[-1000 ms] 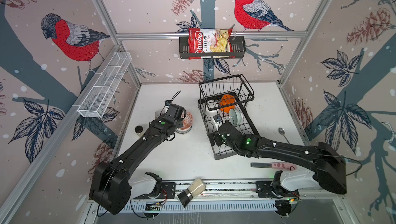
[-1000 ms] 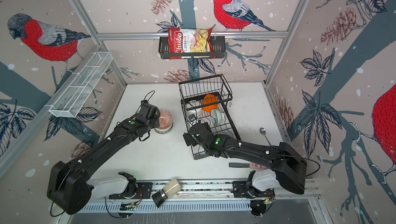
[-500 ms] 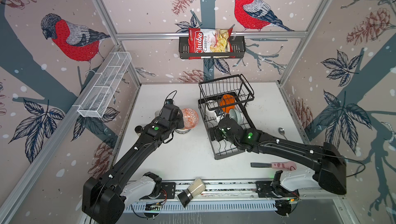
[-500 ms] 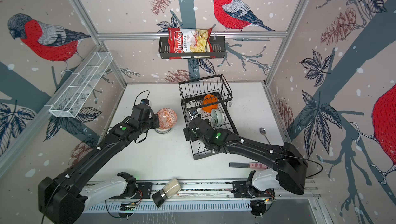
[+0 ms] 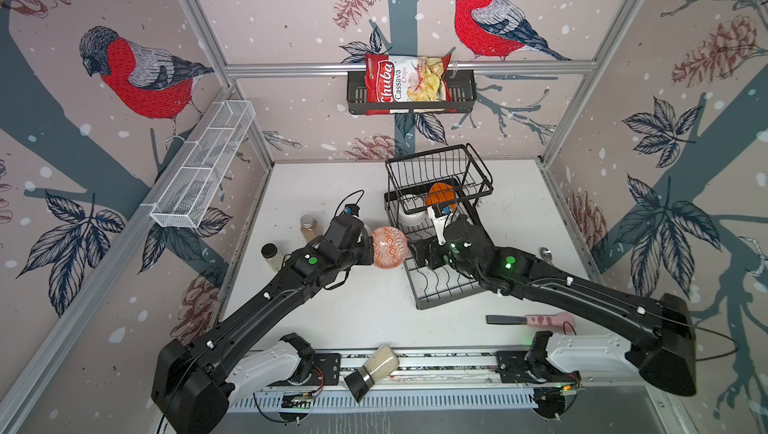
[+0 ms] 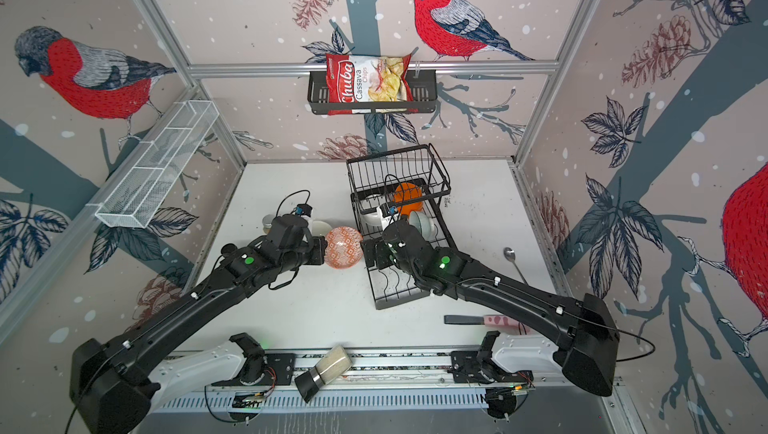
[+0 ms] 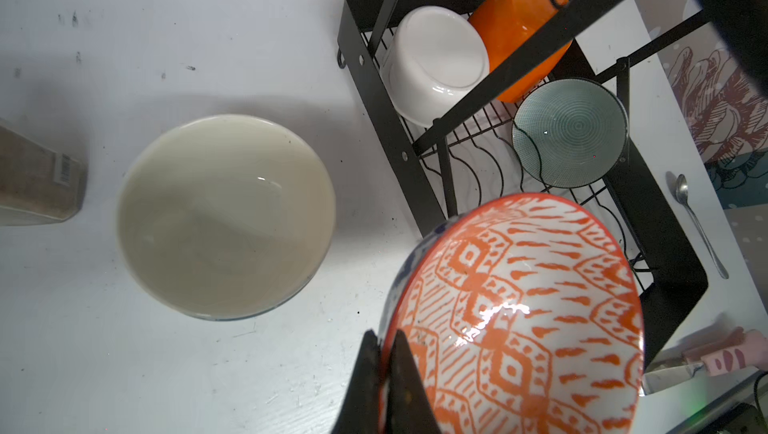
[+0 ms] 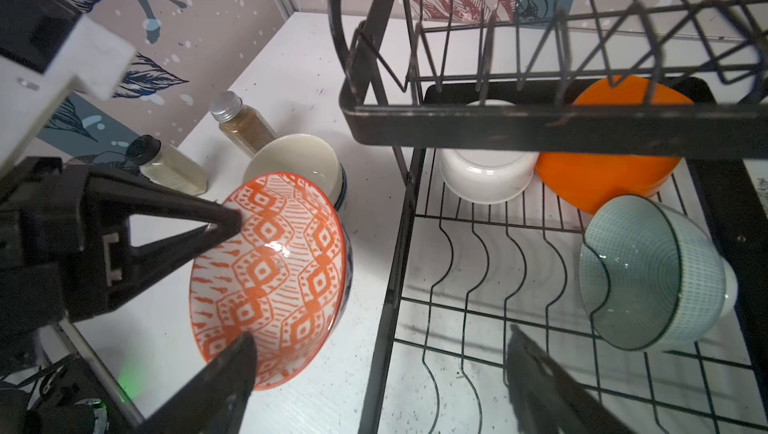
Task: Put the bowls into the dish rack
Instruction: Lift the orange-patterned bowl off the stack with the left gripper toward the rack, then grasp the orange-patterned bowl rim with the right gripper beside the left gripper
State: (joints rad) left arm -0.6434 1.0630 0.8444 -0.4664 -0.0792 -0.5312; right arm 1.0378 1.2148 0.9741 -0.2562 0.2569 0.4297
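A: Top views. The left pincer [image 5: 371,245] is clamped on the rim of the patterned bowl [image 5: 388,247]. The bowl is tilted, in the air, just beside the dish rack [image 5: 436,286]. The right pincer [image 5: 420,255] is at the rack's edge, facing that bowl.
B: Loaded?
A: The orange bowl [image 5: 440,195] and white bowl [image 5: 411,216] are under the raised tier, with the teal bowl [image 6: 422,222] beside them.
B: Left wrist?
A: The thin rim is pinched between the jaws. A cream bowl [image 7: 224,216] sits upright on the tabletop [image 7: 124,369], outside the rack.
B: Right wrist?
A: The right jaws are wide with nothing in them, straddling the rack's edge. The spice jars [image 8: 245,126] are behind the cream bowl.
B: Progress?
A: Three racked, one in hand, one waiting. I'd say past halfway for the five I see. Whether it's handover or direct placing next, can't tell.
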